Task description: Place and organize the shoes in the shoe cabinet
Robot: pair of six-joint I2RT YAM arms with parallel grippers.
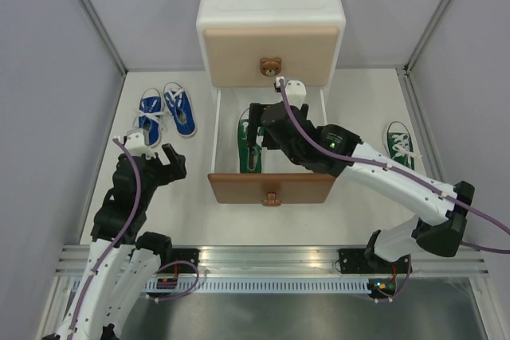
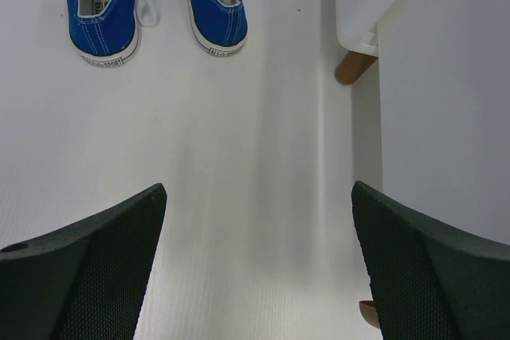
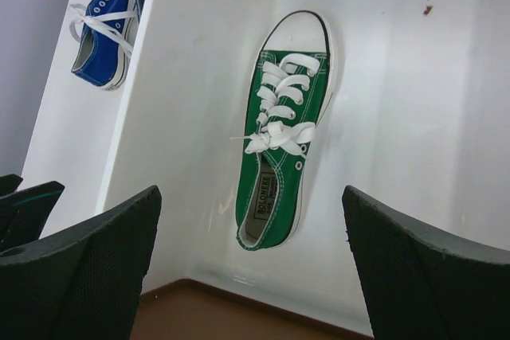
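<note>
One green shoe [image 3: 283, 129] lies sole-down in the left half of the pulled-out lower drawer [image 1: 271, 187]. Its long axis runs front-to-back, toe toward the shoe cabinet [image 1: 271, 5], heel toward the brown front. Over it hangs the right gripper [image 3: 249, 228], jaws spread, holding nothing (release looks done). Best move: rise straight, clear of the drawer walls, then lay its mate [image 1: 401, 145], at the right edge of the counter [image 1: 362, 109], parallel. The left gripper [image 2: 259, 260] is spread too, short of the blue pair [image 2: 155, 5].

Lighting bright, even, diffuse, from overhead. Shadows faint and soft-edged on the white desk [image 1: 366, 109]. Glossy streaks of glare run down the desk in the left wrist view; drawer floor [image 3: 199, 77] shows mild sheen. Focus sharp throughout.
</note>
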